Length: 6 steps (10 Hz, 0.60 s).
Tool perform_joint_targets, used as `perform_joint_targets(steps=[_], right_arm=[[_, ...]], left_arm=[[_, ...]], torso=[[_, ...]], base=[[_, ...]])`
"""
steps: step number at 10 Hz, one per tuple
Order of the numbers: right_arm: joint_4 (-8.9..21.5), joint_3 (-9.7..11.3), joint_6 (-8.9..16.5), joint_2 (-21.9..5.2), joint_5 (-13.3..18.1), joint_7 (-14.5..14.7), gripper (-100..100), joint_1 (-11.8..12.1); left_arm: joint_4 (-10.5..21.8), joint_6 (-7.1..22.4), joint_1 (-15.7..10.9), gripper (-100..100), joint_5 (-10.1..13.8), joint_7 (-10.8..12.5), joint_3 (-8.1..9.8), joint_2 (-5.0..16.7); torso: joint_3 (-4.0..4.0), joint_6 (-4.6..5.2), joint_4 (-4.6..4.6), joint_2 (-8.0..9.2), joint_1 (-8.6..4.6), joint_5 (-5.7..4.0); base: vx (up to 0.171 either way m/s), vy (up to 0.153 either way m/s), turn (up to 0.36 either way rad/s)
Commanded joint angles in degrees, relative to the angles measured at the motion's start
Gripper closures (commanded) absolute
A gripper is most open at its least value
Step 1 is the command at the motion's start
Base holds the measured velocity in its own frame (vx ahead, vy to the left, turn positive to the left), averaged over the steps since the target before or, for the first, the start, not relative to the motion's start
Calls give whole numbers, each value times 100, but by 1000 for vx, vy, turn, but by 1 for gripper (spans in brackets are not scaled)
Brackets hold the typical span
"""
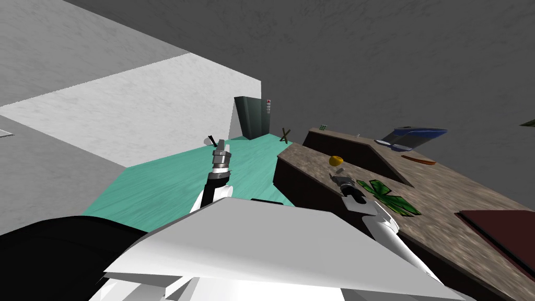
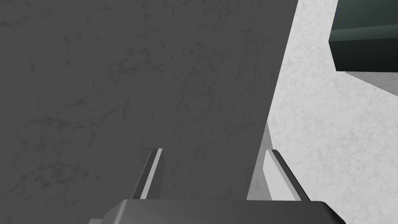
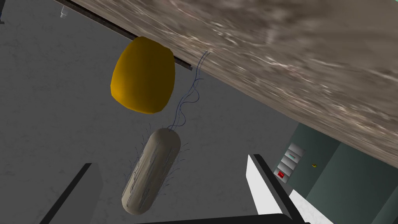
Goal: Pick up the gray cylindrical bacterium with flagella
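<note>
Grey bristly capsule-shaped bacterium point(image 3: 151, 171) with thin curling flagella, on mottled brown worktop point(image 3: 291, 58) beside smooth yellow rounded lump point(image 3: 143, 74). Framed between blades of released right end effector point(image 3: 170, 160); left end effector point(image 2: 213, 149) likewise released.

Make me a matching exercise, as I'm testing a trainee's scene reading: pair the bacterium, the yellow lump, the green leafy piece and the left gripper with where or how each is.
1. gray bacterium
2. yellow rounded lump
3. green leafy piece
4. left gripper

A. open, off the counter, over the teal floor
B. between the open fingers of the right gripper
C. flat on the counter beside the right forearm
D. just past the bacterium's thread-tailed end

Pairs: 1-B, 2-D, 3-C, 4-A
</note>
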Motion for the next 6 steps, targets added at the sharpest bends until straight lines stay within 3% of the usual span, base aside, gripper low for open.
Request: perform_joint_targets(steps=[1, 2, 3, 5, 6], right_arm=[[0, 0, 0, 0, 0, 0, -100, 0], [12, -8, 8, -2, 2, 27, 0, -4], [-161, 107, 168, -10, 288, -262, -100, 69], [-161, 107, 168, -10, 584, -562, -100, 69], [-161, 107, 168, -10, 584, -609, -100, 69]], left_arm=[[0, 0, 0, 0, 0, 0, 0, 0], [0, 0, 0, 0, 0, 0, 0, 0], [0, 0, -1, 0, 0, 0, 0, 0], [0, 0, -1, 0, 0, 0, 0, 0], [0, 0, -1, 0, 0, 0, 0, 0]], torso=[[0, 0, 0, 0, 0, 0], [7, 1, 2, 13, 2, -1], [14, 1, 5, 25, 7, 0], [15, 1, 5, 26, -1, -1], [16, 1, 6, 29, 3, 0]], base=[[40, -17, 12], [7, -3, 0], [19, -29, -22], [15, -22, -3], [0, 0, 0]])
